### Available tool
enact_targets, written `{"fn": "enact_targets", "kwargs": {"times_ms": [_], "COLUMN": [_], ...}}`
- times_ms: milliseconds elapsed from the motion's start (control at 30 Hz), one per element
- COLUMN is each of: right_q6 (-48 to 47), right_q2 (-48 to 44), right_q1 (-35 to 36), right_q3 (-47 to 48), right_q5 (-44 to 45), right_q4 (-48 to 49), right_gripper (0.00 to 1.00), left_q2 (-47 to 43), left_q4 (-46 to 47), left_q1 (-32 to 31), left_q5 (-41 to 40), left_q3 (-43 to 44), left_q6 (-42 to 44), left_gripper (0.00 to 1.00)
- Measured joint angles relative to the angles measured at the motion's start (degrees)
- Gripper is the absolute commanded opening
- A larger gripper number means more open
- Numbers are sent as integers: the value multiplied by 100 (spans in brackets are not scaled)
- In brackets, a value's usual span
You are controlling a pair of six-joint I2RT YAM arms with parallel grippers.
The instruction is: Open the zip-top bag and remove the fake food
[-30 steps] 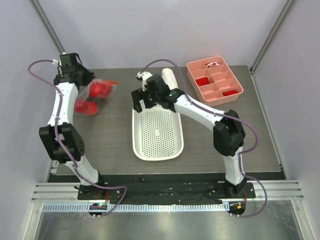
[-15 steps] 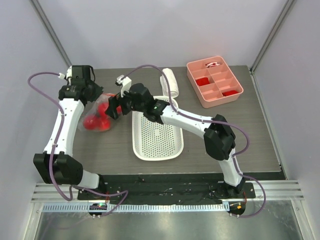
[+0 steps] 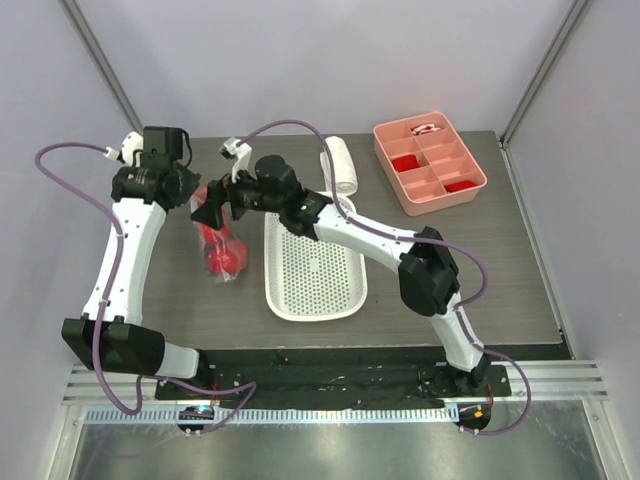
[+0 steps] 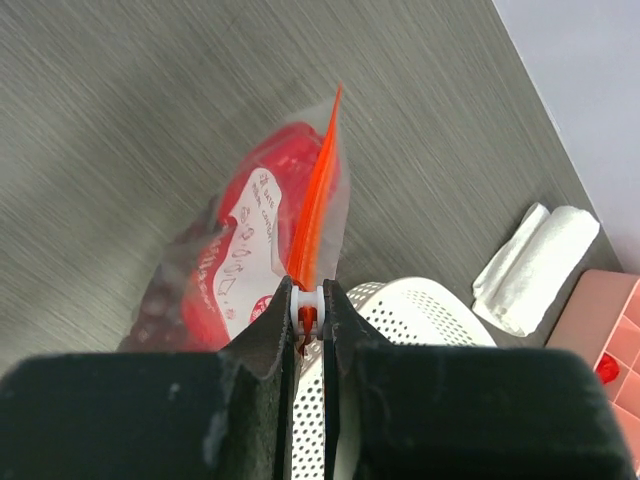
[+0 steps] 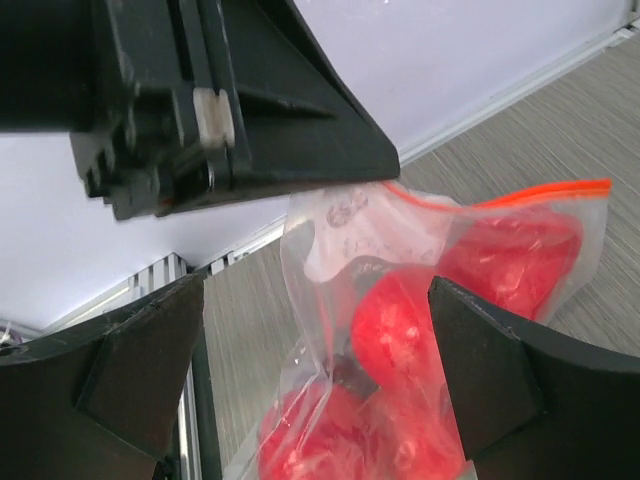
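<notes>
Moved since half a second ago: right arm further left; zip-top bag (image 4: 250, 240) now hanging longer and straighter.

- Bag: left of the white basket (image 3: 315, 270), over the desk (image 3: 500, 270); bottom contact cannot be told. Thin, soft, probably slippery film.
- Fake food (image 3: 225, 258): glossy red, likely light, bunched low.
- Left pincer (image 4: 308, 310): clamped on the orange zip strip (image 4: 318, 200).
- Right pincer (image 5: 320, 365): jaws spread, flanking the bag, apparently not touching.
- Suggested hold: free lip just under the strip.
- Surround: matte wood-grain, pale walls.
</notes>
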Motion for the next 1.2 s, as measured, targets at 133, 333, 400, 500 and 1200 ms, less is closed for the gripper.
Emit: {"fn": "enact_targets", "kwargs": {"times_ms": [133,333,400,500,1200], "right_q6": [-122,-350,-396,-494,-1012], "right_q2": [400,595,603,605,664], "right_q1": [31,105,146,205,684], "right_q3": [636,595,553,481,-271], "right_q5": [-162,-15,66,170,2057], "right_q4": [-310,-404,-393,-247,975], "right_gripper": [99,97,98,98,1], "left_q2": [11,11,0,-46,-365], "left_q4": [-94,-238,-280,-332,-1360], "left_q1": [-72,-153,-155,-155,-162], "left_q5": [-57,-197,-264,-269,-260], "left_q3": [-17,-153,-153,-153,17], "left_q6": [15,7,7,7,-1659], "left_gripper": [0,0,0,0,64]}}
